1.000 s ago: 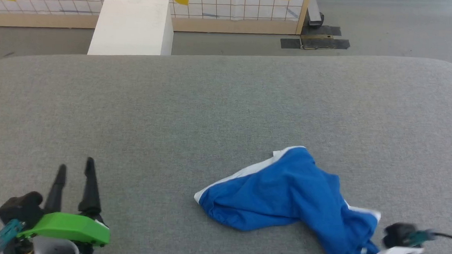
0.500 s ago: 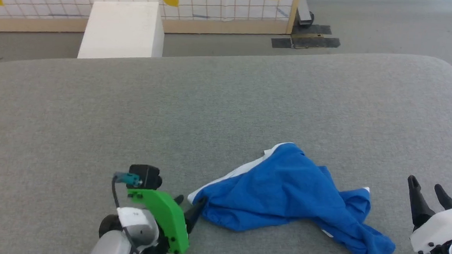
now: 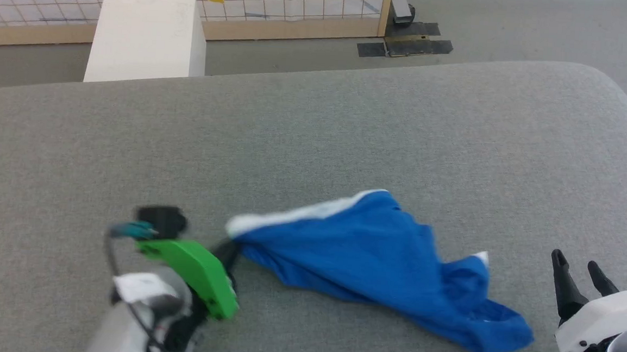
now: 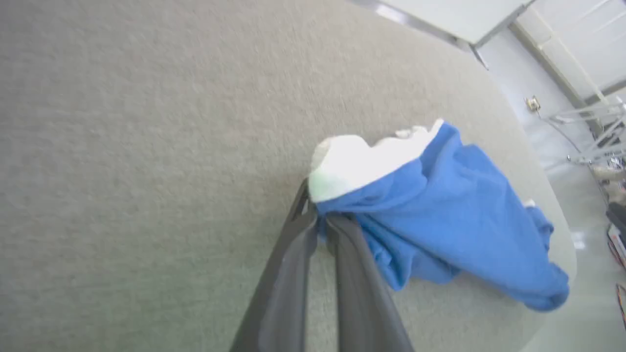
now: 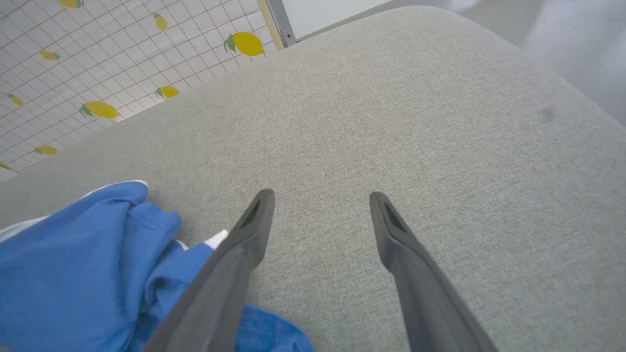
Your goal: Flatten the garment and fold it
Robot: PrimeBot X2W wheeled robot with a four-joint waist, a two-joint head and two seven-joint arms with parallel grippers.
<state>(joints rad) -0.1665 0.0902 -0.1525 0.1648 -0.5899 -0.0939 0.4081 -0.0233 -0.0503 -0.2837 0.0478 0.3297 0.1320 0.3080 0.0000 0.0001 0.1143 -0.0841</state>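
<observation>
Plainly, the move ahead turns on how the garment (image 3: 374,256) lies between the two arms. It is a crumpled blue heap on the near half of the table (image 3: 348,134), a little right of centre. Its long axis runs left to right and slants slightly, so the left end sits farther off and the right end nearer.

The left pincer (image 3: 230,250) is at the white-trimmed left corner. In the left wrist view its two dark fingers (image 4: 293,254) are drawn almost together, with blue cloth and the white hem pinched at their tips. The head view is blurred around that arm, so the grip probably holds, but I judge this from the wrist view alone.

The right pincer (image 3: 577,268) is spread wide and holds nothing. It stands just beside the garment's bunched right end, which lies to its left and slightly nearer. That makes the right arm much the closer one to the free end. Taking that end and drawing it rightward, against the left hold, would seem the way to stretch the cloth flat.

The table is covered in plain grey woven fabric with a rounded far-right corner. Beyond it, at far left, stands a white box (image 3: 145,35). Behind that is a tiled wall panel (image 3: 280,0) printed with lemons, and grey floor (image 3: 518,25) runs off to the right.
</observation>
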